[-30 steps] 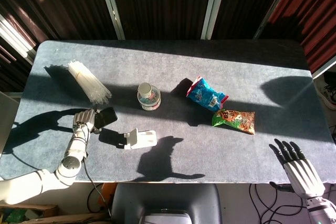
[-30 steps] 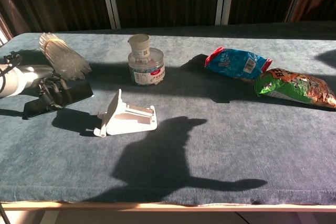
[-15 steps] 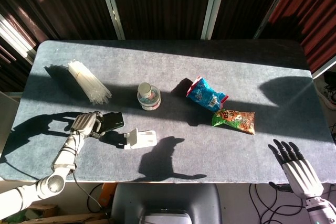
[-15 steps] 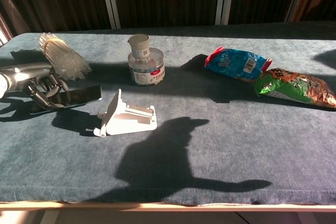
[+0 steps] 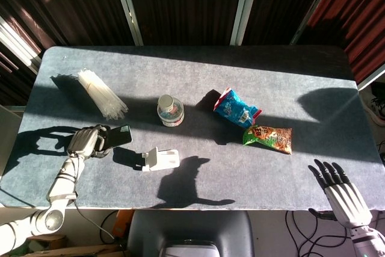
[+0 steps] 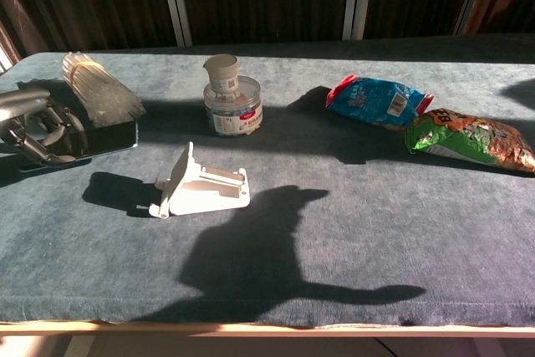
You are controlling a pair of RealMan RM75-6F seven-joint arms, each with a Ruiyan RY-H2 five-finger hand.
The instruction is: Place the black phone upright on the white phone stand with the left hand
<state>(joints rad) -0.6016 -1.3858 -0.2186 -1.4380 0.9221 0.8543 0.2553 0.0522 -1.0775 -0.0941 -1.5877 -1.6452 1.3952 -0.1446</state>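
Dark window panels with pale frames stand behind a grey-blue felt-covered bench (image 5: 198, 76), half sunlit, half in shadow. Left of the white plastic phone stand (image 5: 160, 159) (image 6: 203, 189), the left robot hand (image 5: 85, 141) (image 6: 35, 130) clamps its fingers around the black slab phone (image 5: 118, 136) (image 6: 99, 138), held above the bench. A bundle of clear plastic straws (image 5: 100, 94) lies beyond them. A squat clear jar with white lid (image 5: 170, 111) stands just behind the stand. Well right of it lie a blue snack bag (image 5: 236, 108) and a green-and-orange snack bag (image 5: 268, 138). Open cloth surrounds the stand. The right robot hand (image 5: 341, 194), fingers apart and empty, hangs past the bench's near right edge.
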